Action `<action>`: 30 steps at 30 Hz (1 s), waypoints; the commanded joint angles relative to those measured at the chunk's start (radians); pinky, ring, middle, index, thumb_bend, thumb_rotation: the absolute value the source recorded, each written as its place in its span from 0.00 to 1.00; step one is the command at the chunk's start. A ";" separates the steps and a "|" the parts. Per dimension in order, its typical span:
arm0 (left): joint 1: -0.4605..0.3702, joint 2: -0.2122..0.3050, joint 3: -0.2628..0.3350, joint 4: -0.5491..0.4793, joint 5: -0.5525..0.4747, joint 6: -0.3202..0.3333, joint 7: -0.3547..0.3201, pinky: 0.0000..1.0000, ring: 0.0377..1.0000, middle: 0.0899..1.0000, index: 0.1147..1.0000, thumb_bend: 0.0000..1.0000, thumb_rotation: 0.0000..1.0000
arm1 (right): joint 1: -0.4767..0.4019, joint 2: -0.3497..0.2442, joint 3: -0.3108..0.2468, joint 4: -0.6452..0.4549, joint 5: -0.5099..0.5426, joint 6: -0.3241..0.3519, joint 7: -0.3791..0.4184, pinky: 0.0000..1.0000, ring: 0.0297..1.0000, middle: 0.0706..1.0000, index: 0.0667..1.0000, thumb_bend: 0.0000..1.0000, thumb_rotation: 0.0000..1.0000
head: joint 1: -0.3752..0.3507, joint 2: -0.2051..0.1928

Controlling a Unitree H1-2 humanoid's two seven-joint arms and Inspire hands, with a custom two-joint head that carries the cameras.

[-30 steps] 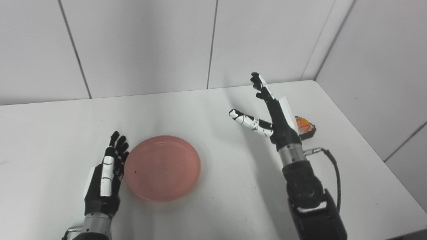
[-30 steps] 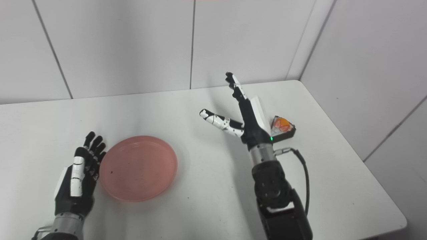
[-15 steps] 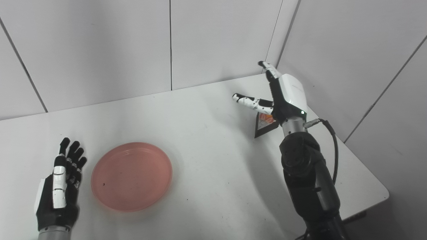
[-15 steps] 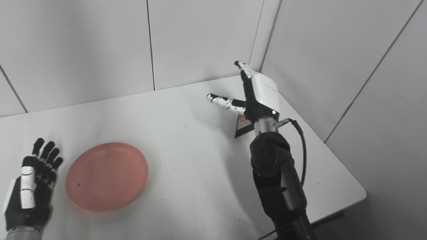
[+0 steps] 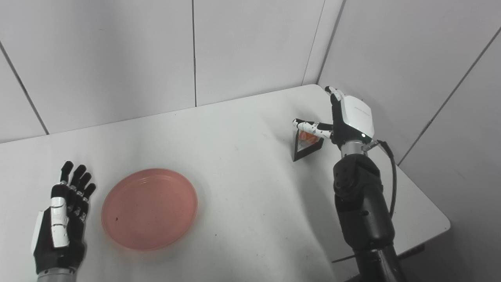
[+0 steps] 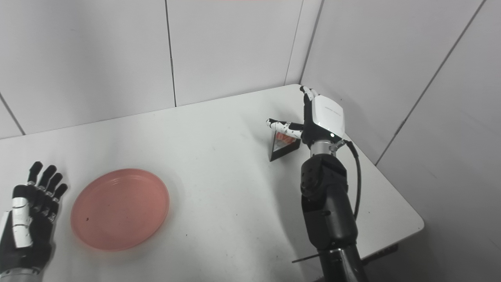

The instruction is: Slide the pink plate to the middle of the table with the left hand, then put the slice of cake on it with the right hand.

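Observation:
The pink plate (image 5: 149,208) lies flat on the white table (image 5: 242,188), left of the middle, with nothing on it. My left hand (image 5: 60,227) rests open just left of the plate, fingers straight, a small gap from its rim. The slice of cake (image 5: 306,141), a wedge with an orange top on a black triangular base, sits near the table's far right side. My right hand (image 5: 344,121) hovers open right over it, the thumb reaching across the cake's top and the fingers behind it. Whether the hand touches the cake is unclear.
White wall panels close off the back and the right side. The table's right edge (image 5: 426,203) runs close beside my right arm (image 5: 362,203), and a black cable loops off the right wrist.
The camera has turned to the right, shifting the whole picture left. My right hand has moved over the cake and lowered, its thumb now across the cake. The left hand has drawn back a little to the left from the plate, which stays put.

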 commanded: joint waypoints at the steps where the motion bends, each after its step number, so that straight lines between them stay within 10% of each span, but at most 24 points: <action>1: 0.044 0.008 0.002 0.015 -0.002 -0.008 -0.009 0.97 0.98 0.97 0.98 0.60 0.96 | -0.040 -0.001 -0.012 0.000 -0.030 -0.005 -0.017 0.78 0.89 0.92 0.89 0.74 0.58 | 0.001 0.001; 8: 0.052 0.010 -0.008 -0.013 0.006 0.011 -0.005 0.98 0.98 0.97 0.98 0.59 0.98 | -0.037 0.007 0.020 0.086 -0.012 -0.005 -0.064 0.76 0.87 0.91 0.87 0.76 0.54 | 0.003 0.005; 14: 0.054 0.010 -0.011 -0.008 0.007 -0.004 -0.008 0.98 0.99 0.97 0.98 0.58 0.98 | -0.040 0.010 0.042 0.131 0.018 -0.005 -0.067 0.97 0.95 0.93 0.89 0.76 0.58 | 0.002 0.010; 23: 0.054 0.008 -0.014 -0.015 0.013 -0.001 -0.005 0.97 0.98 0.97 0.98 0.61 0.97 | -0.045 -0.009 0.070 0.206 0.090 -0.005 -0.098 0.74 0.85 0.89 0.86 0.78 0.50 | 0.002 0.014; 30: 0.051 0.008 -0.011 -0.006 0.013 -0.015 -0.008 0.97 0.98 0.97 0.98 0.62 0.95 | -0.050 -0.027 0.092 0.266 0.202 -0.009 -0.174 0.47 0.57 0.68 0.68 0.69 0.09 | 0.003 0.018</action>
